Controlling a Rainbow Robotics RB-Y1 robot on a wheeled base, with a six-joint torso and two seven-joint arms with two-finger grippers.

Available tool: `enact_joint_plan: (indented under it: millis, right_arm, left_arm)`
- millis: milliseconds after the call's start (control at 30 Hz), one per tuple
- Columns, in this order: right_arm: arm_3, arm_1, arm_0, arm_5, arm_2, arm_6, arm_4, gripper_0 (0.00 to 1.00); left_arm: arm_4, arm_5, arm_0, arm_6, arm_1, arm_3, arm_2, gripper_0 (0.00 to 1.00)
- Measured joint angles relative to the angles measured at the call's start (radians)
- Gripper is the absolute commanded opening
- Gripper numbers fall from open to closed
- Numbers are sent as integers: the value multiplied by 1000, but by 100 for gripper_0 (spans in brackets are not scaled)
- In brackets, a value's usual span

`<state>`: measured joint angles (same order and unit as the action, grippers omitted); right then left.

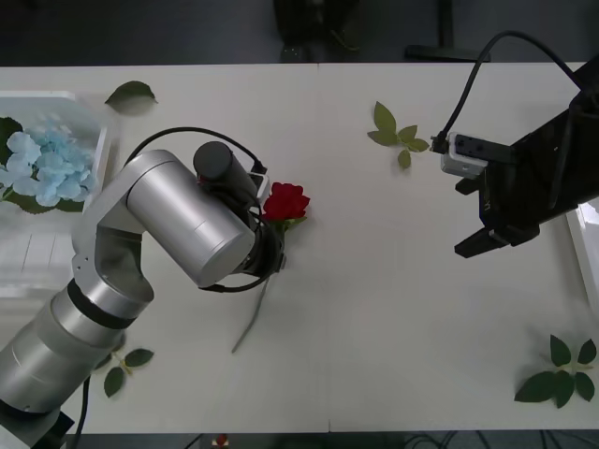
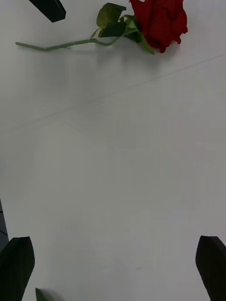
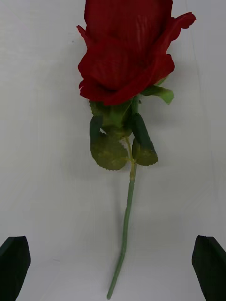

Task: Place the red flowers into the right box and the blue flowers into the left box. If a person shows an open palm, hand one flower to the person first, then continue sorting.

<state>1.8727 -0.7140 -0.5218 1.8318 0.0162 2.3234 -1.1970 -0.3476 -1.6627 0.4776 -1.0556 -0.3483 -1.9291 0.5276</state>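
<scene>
One red rose [image 1: 285, 200] lies loose on the white table [image 1: 393, 309], near its middle, bloom pointing away from the robot and its thin stem running back toward the near edge. It is the only red flower I can see out on the table, so by my reading the sorting is close to its end for what shows here.

Blue flowers [image 1: 45, 166] already sit bunched in the left box [image 1: 89, 105] at the far left of the table; how many blooms make up that cluster I cannot tell. The right box [image 1: 588, 245] shows just a strip of rim at the right edge, and its contents are hidden.

Directly over the rose stem hovers the left gripper [image 3: 112, 263], fingers spread wide with the stem lying between them and nothing held yet. The right gripper [image 1: 494, 236] hangs above bare table well to the right of the rose, its fingers also apart and empty.

Several loose green leaf sprigs [image 1: 397, 137] lie scattered about the table; they are not part of the sorting.

What seems left: close on this rose, carry it across to the right box and drop it in. No open palm is visible, so no hand-off appears called for now.
</scene>
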Motion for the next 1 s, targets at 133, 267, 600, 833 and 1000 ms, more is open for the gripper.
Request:
enact_joint_plan:
  millis: [133, 267, 600, 833, 1000]
  right_arm:
    - [0, 0, 0, 0, 0, 0, 0, 100]
    - [0, 0, 0, 0, 0, 0, 0, 100]
    - [0, 0, 0, 0, 0, 0, 0, 100]
    - [0, 0, 0, 0, 0, 0, 0, 100]
    - [0, 0, 0, 0, 0, 0, 0, 100]
  left_arm:
    - [5, 46, 0, 1, 34, 60, -7, 100]
    - [5, 100, 0, 2, 54, 130, -2, 100]
    - [23, 139, 0, 2, 55, 211, 80, 100]
    - [35, 237, 0, 2, 55, 293, 99, 100]
    - [63, 260, 0, 2, 55, 324, 99, 100]
